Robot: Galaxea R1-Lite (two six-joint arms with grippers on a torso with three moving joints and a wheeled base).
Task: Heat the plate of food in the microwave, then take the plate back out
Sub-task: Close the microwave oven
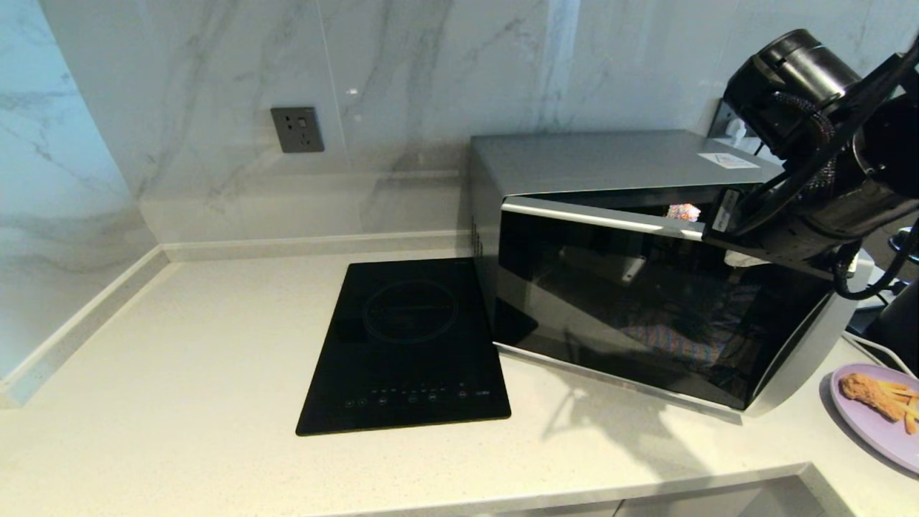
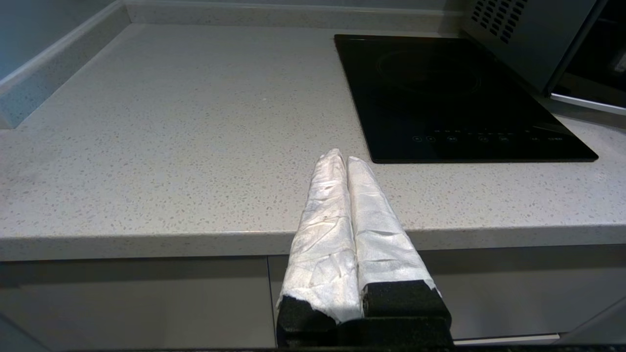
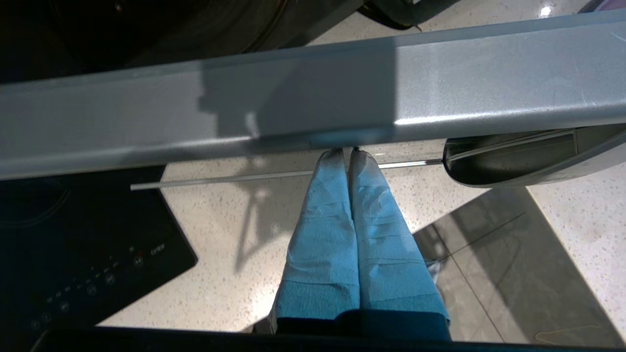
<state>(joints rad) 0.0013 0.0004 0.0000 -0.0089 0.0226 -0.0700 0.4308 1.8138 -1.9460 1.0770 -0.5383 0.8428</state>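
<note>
The silver-grey microwave stands at the back right of the counter. Its dark glass door is ajar, the right side swung out from the body. My right gripper is shut with nothing between the fingers, and its tips rest against the door's silver strip. In the head view the right arm covers the door's upper right corner. The lavender plate with a brown fried piece and fries lies on the counter right of the microwave. My left gripper is shut and empty, parked above the counter's front edge.
A flat black glass hob lies left of the microwave, partly under the door's corner. A grey wall socket sits on the marble backsplash. Cables run behind the plate. Bare counter stretches left of the hob.
</note>
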